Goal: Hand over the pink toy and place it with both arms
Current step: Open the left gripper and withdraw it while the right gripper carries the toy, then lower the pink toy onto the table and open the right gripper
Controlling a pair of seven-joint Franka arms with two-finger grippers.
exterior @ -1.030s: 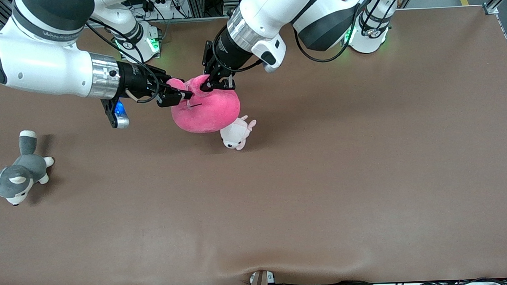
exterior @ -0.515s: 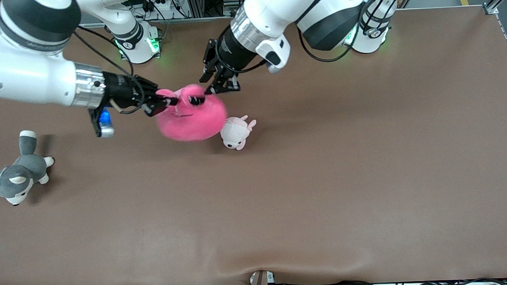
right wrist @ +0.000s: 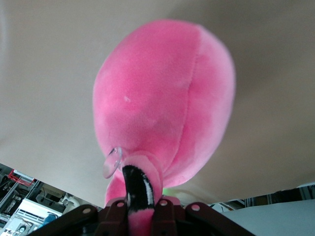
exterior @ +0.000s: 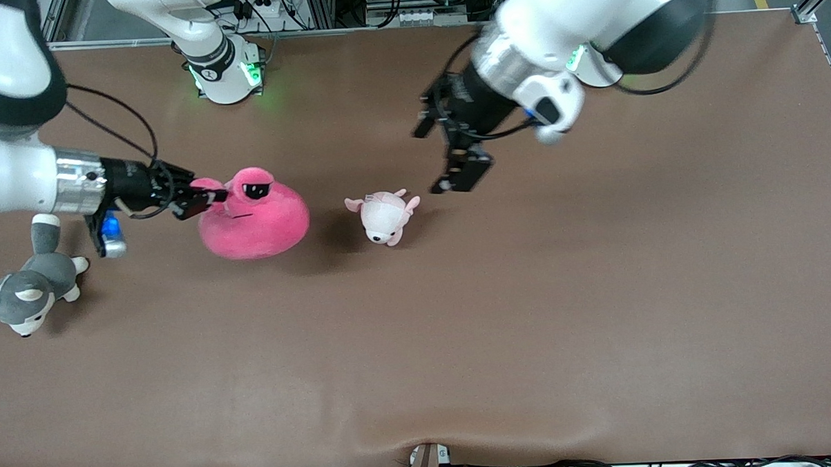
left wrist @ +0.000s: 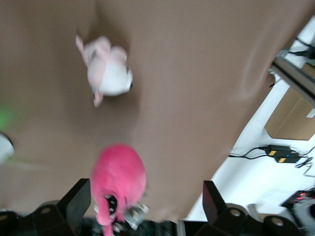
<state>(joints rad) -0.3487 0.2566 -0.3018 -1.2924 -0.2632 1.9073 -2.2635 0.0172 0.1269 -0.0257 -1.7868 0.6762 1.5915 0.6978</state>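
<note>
Hot pink against the brown table [exterior: 597, 289], the pink toy [exterior: 256, 218] hangs from the right gripper [exterior: 207, 196], which pinches one of its stalk eyes between clenched fingers [exterior: 194, 203]; the other eye, with its dark half-lidded pupil, points up toward the front camera. The round body of the toy hangs well above the table toward the right arm's end, casting a shadow on the cloth beside it. In the right wrist view the toy [right wrist: 167, 103] fills most of the frame, with the gripped stalk running down into the right gripper [right wrist: 142, 206]. The left gripper [exterior: 462, 173] hovers over the table near the middle, fingers spread apart and holding nothing, well apart from the pink toy. Between the two grippers a small pale pink-and-white plush animal [exterior: 384, 216] lies on the table, just beside the toy's shadow but not touching the toy. The left wrist view shows this small plush [left wrist: 106, 69] and the pink toy [left wrist: 118, 179] apart from each other against the brown surface, with the left gripper's two black fingers [left wrist: 78, 199] standing wide at the edge of the frame. A grey-and-white husky plush [exterior: 30, 288] lies at the right arm's end of the table, nearer to the front camera than the toy.
</note>
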